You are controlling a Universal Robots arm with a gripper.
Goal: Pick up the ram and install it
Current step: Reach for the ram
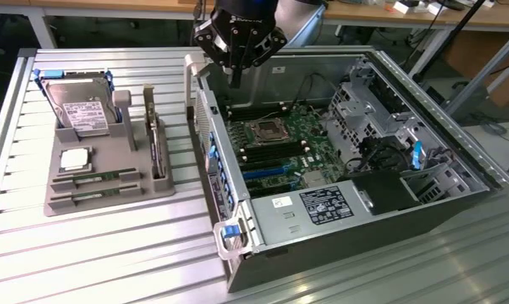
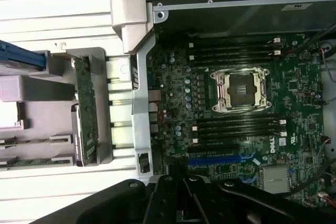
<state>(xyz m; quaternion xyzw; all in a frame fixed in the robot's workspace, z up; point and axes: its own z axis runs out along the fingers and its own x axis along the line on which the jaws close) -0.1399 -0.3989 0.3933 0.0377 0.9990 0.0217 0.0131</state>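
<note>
Your pincer (image 1: pixel 234 80) hung pressed together, empty, above the computer case (image 1: pixel 322 218); the ram (image 1: pixel 96 177) lay well away from it in the grey tray (image 1: pixel 110 204). Pickup looked unstarted: you'd need it spread over the ram.

Bright, even overhead light in the exterior view, soft glare streaks on the ribbed desk (image 1: pixel 94 253), deep shadow in the computer case (image 1: pixel 322 66) by its drive bays, wrist view dimmer, motherboard (image 2: pixel 173 93) flatly lit, claw (image 2: pixel 184 192) a dark mass.
</note>
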